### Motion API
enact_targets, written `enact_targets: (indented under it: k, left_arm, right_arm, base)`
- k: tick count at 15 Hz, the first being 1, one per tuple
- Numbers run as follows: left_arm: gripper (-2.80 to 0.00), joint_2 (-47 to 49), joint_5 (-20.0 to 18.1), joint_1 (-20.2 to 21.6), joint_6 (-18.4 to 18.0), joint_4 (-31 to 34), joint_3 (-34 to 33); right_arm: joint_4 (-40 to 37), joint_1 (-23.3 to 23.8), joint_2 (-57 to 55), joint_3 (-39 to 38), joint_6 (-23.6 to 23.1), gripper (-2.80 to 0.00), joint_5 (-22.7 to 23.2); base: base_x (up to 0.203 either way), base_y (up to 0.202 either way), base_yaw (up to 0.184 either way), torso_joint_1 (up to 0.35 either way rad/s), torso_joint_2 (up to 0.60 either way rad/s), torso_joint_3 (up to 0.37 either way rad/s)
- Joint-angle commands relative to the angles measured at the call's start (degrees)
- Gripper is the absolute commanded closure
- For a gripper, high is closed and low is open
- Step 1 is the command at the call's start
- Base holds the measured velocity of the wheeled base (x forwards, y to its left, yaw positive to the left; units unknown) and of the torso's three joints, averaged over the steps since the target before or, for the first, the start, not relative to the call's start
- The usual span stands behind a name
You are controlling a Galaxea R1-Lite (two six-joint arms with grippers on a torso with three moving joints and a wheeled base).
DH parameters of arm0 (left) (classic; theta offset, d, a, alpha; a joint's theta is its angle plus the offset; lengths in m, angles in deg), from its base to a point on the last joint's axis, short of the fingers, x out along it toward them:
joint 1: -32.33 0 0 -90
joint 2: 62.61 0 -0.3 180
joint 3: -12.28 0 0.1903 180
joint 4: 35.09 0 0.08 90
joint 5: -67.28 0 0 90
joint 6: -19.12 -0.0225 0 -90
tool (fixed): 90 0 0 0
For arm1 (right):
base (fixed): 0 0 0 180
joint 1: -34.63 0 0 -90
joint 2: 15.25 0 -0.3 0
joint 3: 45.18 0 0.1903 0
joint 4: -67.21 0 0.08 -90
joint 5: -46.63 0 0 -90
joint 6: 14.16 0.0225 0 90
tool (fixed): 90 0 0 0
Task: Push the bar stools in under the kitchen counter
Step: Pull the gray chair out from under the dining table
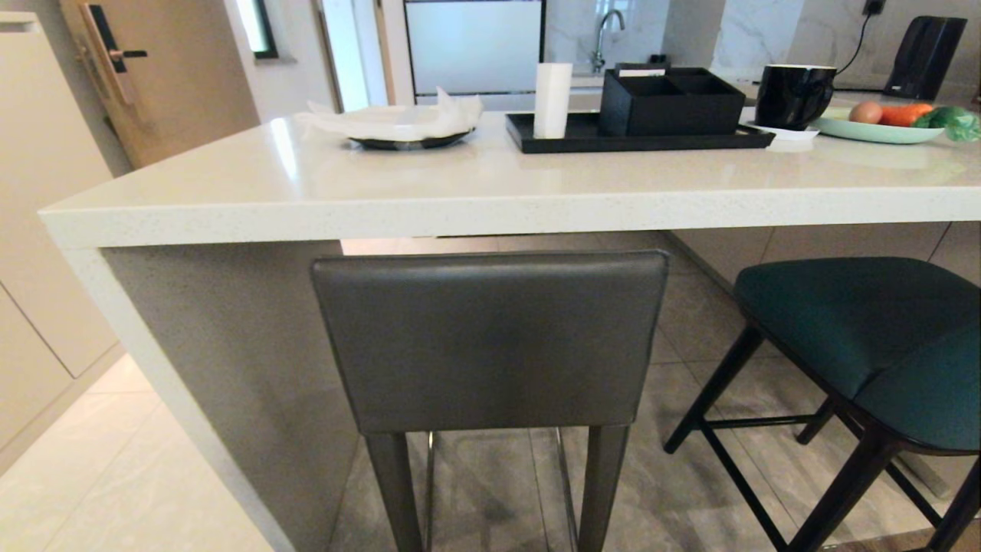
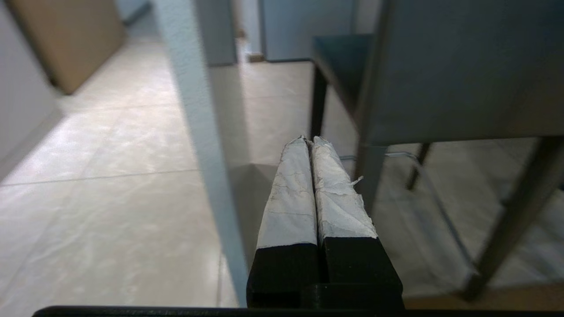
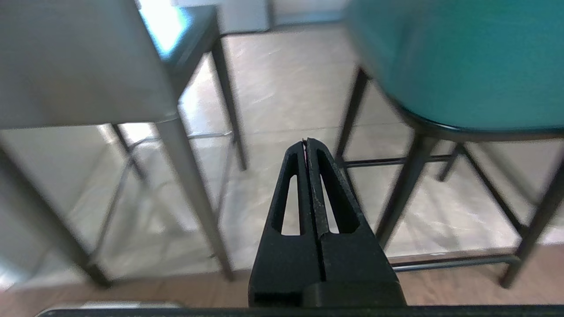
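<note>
The dark grey bar stool [image 1: 490, 337] stands in front of me, its boxy backrest just below the edge of the white kitchen counter [image 1: 460, 203]. The teal bar stool [image 1: 866, 337] stands to its right, turned at an angle, its seat out from under the slab. Neither arm shows in the head view. My left gripper [image 2: 308, 140] is shut and empty, low down, left of the grey stool's backrest [image 2: 462, 66] and near the counter's side panel [image 2: 194, 132]. My right gripper [image 3: 305, 141] is shut and empty, between the grey stool [image 3: 79, 61] and the teal seat [image 3: 462, 61].
On the counter sit a plate with crumpled paper [image 1: 406, 123], a black tray with a box and a white cup [image 1: 636, 134], a black mug [image 1: 793, 93] and a plate of vegetables [image 1: 889, 123]. Cabinets [image 1: 38, 230] line the left wall.
</note>
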Motion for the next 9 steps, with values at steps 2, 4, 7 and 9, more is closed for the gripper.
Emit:
enact_targets:
  k: [2, 4, 7, 9]
  left_arm:
    - [0.00, 17.76, -1.68, -2.14, 0.70, -7.09, 2.82]
    - [0.00, 29.54, -2.61, -3.37, 1.25, -16.06, 3.22]
    - [0.00, 47.57, -5.23, -4.62, 1.90, -32.55, 1.93]
    - [0.00, 59.13, -7.80, -4.81, 3.41, -42.83, 1.41]
  right_arm:
    - [3.14, -0.20, -12.49, 2.11, 0.15, 0.00, 2.39]
    - [8.62, -0.15, -22.73, 3.13, 0.85, 0.00, 2.91]
    - [19.65, -0.12, -38.91, 4.16, 1.69, 0.00, 3.64]
    - [28.01, -0.41, -48.64, 4.34, 2.83, 0.00, 7.08]
  base:
    - [0.000, 0.000, 0.000, 0.000, 0.00, 0.000]
    - [0.000, 0.000, 0.000, 0.000, 0.00, 0.000]
    - [0.000, 0.000, 0.000, 0.000, 0.00, 0.000]
    - [0.000, 0.000, 0.000, 0.000, 0.00, 0.000]
